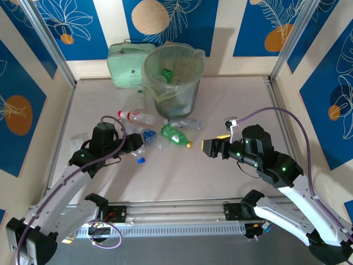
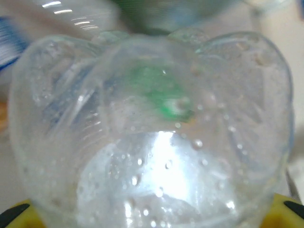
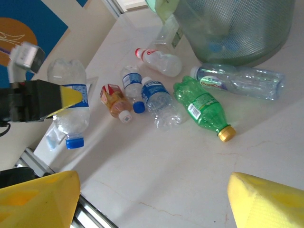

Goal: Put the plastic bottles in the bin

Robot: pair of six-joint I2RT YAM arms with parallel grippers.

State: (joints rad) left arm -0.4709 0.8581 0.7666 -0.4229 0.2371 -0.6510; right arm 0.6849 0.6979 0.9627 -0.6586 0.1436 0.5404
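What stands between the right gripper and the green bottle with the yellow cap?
Nothing visible does. Bare table lies between the open right gripper and the green bottle, so the approach looks free.

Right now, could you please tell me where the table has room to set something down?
Bare: the table's right half, from the bin to the right wall and down to the right gripper; the near strip between the green bottle and the arm bases. Crowded: bottles cluster before the bin, across to the clear bottle in the left gripper.
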